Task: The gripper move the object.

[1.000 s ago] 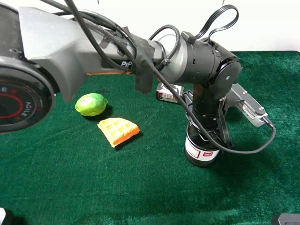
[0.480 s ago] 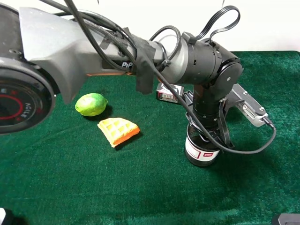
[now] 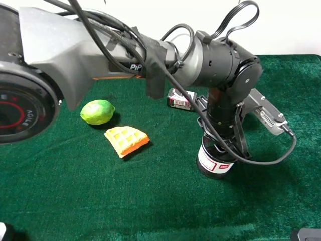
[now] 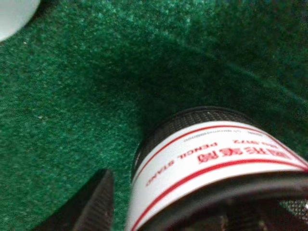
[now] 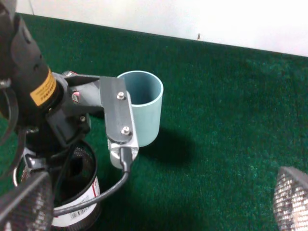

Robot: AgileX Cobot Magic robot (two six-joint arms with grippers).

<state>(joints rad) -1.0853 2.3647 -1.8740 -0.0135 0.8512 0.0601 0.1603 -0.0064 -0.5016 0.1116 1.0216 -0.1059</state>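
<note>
one black wire-mesh object [image 3: 214, 161], banded by a white label with red lines, is stood right of centre on the green cloth [image 3: 75, 201]. its wall is pinched by the left gripper [image 3: 219, 145], pointed straight down from a bent wrist. the right gripper [image 5: 158, 202] is held spread. one lime [image 3: 98, 111], one waffle wedge [image 3: 126, 139], one small box [image 3: 181, 99] and one blue cup [image 5: 143, 106] are counted.

Mesh cup [image 4: 211, 118], white label [image 4: 211, 161]: "PENCIL STAND" in red, seen upside down; the red Chinese characters beside it are not legible. Arm [image 3: 75, 50]: white "PiP", the rest hidden by tape [image 3: 155, 75].
</note>
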